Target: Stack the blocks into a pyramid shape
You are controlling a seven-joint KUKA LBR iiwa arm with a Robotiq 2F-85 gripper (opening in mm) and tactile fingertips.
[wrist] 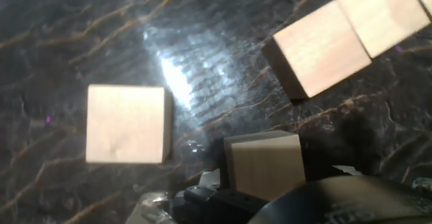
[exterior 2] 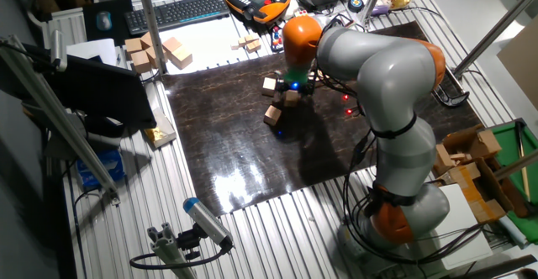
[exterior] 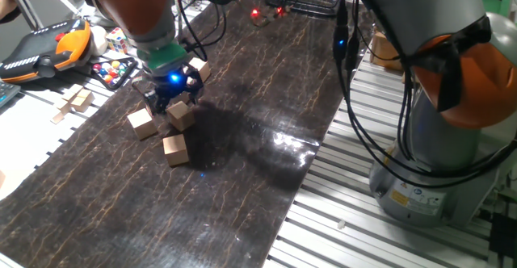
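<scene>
wooden blocks (exterior: 164,131), fingers (exterior: 171,100) open near one

A dark marble-patterned mat (exterior: 242,163) covers the middle of the slotted aluminium table (exterior: 339,228). At upper left of one fixed view lie an orange-and-black handheld control pendant (exterior: 44,48), a multicoloured puzzle cube (exterior: 117,38) and pale flat wooden pieces (exterior: 77,101). In the other fixed view, a black keyboard (exterior 2: 176,12) sits at the top.

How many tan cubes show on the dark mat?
4: left cube, front cube, middle cube at the pincer, back cube behind it; the arm may hide more.
</scene>
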